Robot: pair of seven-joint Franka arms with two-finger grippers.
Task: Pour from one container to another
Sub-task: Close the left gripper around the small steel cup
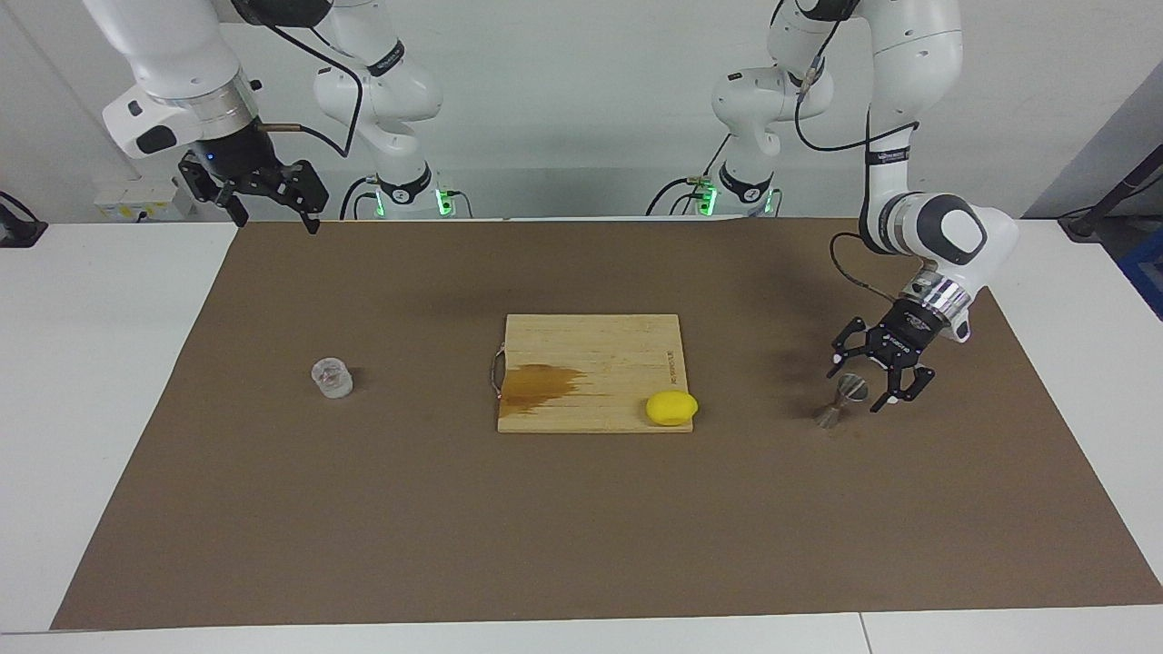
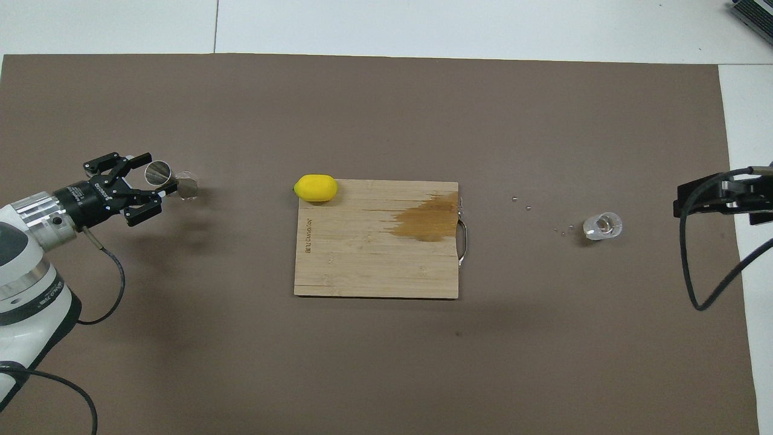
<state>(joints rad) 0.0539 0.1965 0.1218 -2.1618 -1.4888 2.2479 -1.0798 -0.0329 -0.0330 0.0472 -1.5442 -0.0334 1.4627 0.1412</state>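
Note:
The metal hourglass jigger (image 1: 831,415) stands upright on the brown mat toward the left arm's end of the table; from overhead its base (image 2: 188,188) and open top show. My left gripper (image 1: 854,389) (image 2: 156,175) is tilted down at the jigger's upper cone, open, one finger on each side of it; whether they touch is unclear. The small clear cup (image 1: 332,378) (image 2: 602,225) stands on the mat toward the right arm's end. My right gripper (image 1: 273,218) hangs open, high over the mat's right-hand end, holding nothing.
A wooden cutting board (image 1: 591,350) (image 2: 362,266) with a dark wet stain lies mid-table. A yellow lemon (image 1: 671,408) (image 2: 315,188) rests at its corner toward the jigger. A few small drops (image 2: 522,202) dot the mat between board and cup.

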